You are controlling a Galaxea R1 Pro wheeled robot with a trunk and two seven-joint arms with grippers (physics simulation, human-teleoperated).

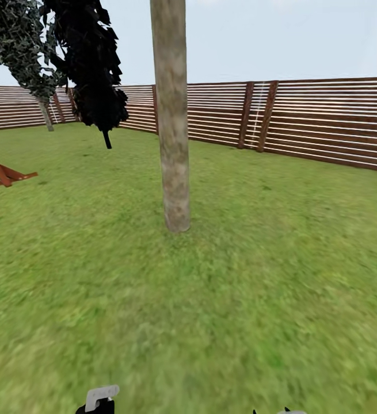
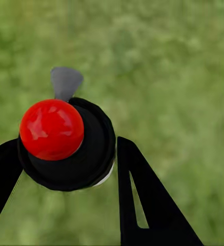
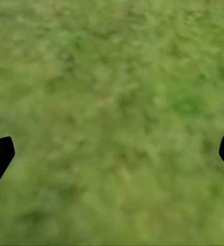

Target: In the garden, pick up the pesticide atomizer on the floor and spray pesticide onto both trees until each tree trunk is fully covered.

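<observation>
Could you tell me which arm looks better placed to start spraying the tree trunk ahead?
Left, most likely. The left gripper is shut around the atomizer, its red-topped head between the fingers. The right gripper is open over grass with nothing between its fingertips. The tree trunk stands ahead.

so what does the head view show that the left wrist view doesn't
Head view alone: the tree trunk standing ahead on the lawn, the slatted wooden fence, dark leafy crowns and a red-brown wooden frame at the left edge.
Left wrist view alone: the atomizer's red cap on its black top and grey nozzle, close up between the left gripper fingers.
Both: green grass, and the atomizer, seen in the head view at the bottom edge.
</observation>
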